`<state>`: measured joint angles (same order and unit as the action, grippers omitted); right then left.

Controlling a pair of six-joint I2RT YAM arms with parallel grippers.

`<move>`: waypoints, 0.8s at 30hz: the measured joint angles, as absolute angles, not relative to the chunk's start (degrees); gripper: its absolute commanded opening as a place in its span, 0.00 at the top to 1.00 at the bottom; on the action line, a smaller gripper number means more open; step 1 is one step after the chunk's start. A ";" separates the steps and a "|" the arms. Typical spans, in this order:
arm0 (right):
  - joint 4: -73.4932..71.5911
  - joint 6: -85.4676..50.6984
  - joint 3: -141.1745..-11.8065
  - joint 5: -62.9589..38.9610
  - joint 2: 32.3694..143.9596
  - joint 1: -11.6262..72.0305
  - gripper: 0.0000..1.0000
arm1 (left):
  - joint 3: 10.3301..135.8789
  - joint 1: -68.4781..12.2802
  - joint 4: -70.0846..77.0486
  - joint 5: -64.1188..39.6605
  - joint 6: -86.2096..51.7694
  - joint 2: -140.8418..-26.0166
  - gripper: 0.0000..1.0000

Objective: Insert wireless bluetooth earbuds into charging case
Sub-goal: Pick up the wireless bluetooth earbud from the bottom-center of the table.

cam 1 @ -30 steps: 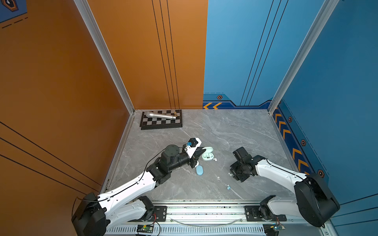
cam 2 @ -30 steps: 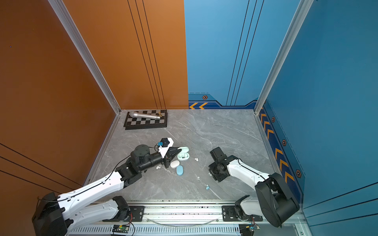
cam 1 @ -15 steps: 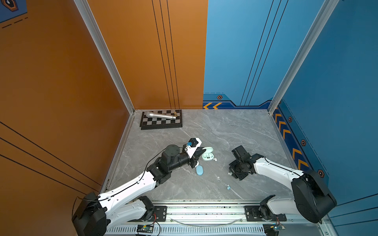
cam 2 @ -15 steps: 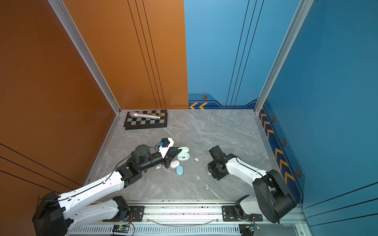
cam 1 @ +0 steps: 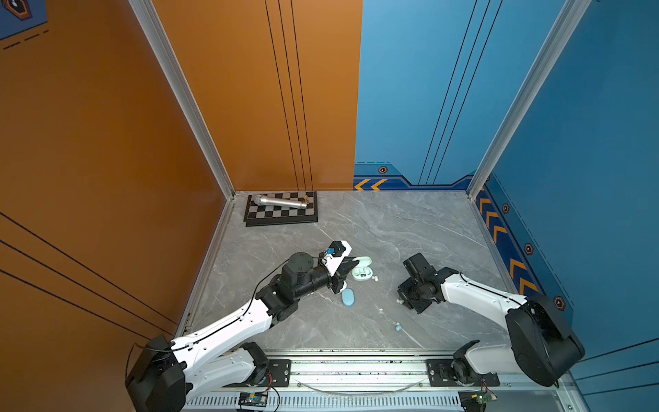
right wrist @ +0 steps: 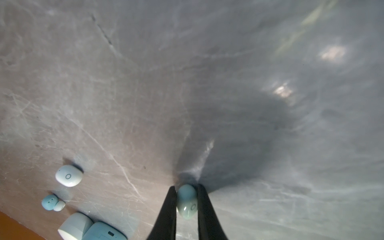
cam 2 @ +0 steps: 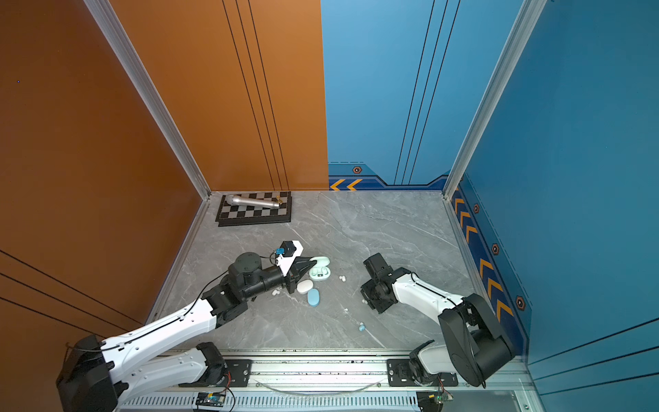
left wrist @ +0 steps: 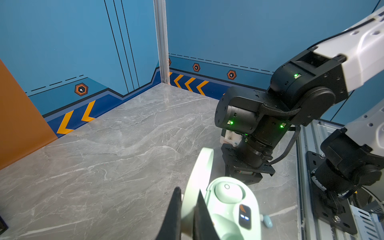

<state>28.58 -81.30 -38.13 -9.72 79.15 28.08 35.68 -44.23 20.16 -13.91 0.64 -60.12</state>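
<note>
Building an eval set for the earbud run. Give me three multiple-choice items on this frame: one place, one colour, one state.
1. Where does the microphone lie?
A) on the chessboard
B) on the bare table
C) against the blue wall

2. What colour is the earbud in the right gripper?
A) white
B) pale blue
C) mint green

3. How is the mint green case?
A) shut
B) open, its lid pinched by the left gripper
C) upside down

Answers:
1 A: a top view shows it resting across the board's squares.
2 C: the right wrist view shows a mint green bud between the closed-in fingers.
3 B: the left wrist view shows the lid raised, with the gripper clamped on it.
</note>
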 measured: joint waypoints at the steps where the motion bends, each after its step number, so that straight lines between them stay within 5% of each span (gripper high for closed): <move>1: 29.17 -80.51 -38.65 -9.17 79.13 28.08 0.85 | 35.68 -44.23 20.16 -13.91 0.62 -60.12 1.00; 16: 47.40 -56.95 -59.44 -2.68 74.54 29.08 0.85 | 37.52 -44.23 20.43 -13.91 2.44 -66.92 1.00; 24: 55.64 -45.84 -71.77 -2.87 72.31 36.80 0.84 | 40.58 -44.31 23.09 -13.72 3.70 -72.62 1.00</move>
